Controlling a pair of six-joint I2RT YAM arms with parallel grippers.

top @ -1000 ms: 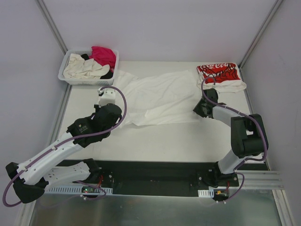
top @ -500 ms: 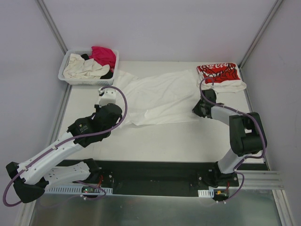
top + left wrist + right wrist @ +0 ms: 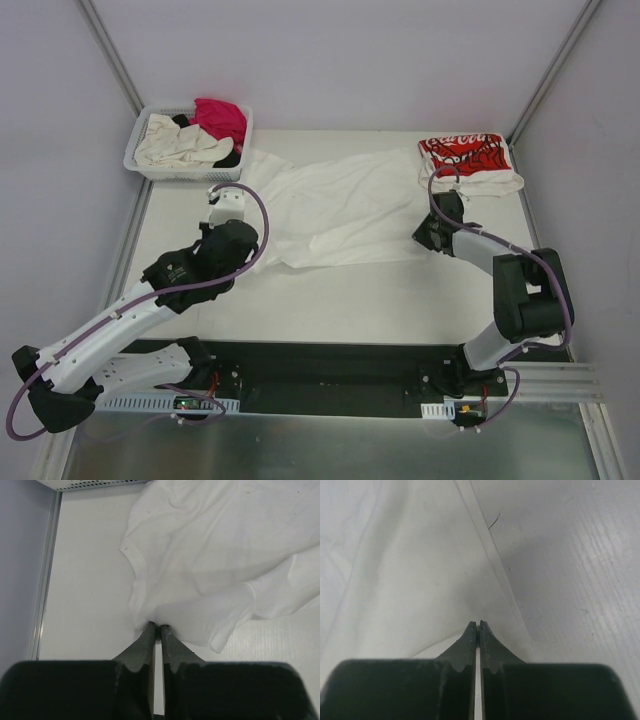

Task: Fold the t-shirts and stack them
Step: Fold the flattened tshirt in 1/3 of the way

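White table (image 3: 350,300), pale walls. White shirt (image 3: 340,205) pinched at opposite edges by left gripper (image 3: 156,627), right gripper (image 3: 478,625). Probably fold starting; next, lift the right edge too.

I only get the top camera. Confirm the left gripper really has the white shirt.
Observer: Left wrist view: the left gripper is shut, its tips pinching the edge of the white shirt.
Operator: Now report the right one.
Observer: Right wrist view: the right gripper is shut just inside the shirt's hem. The cloth puckers up to the tips, so it seems to be pinched.
Operator: Check that hem for debris.
Observer: A short dark thread lies just beside it.
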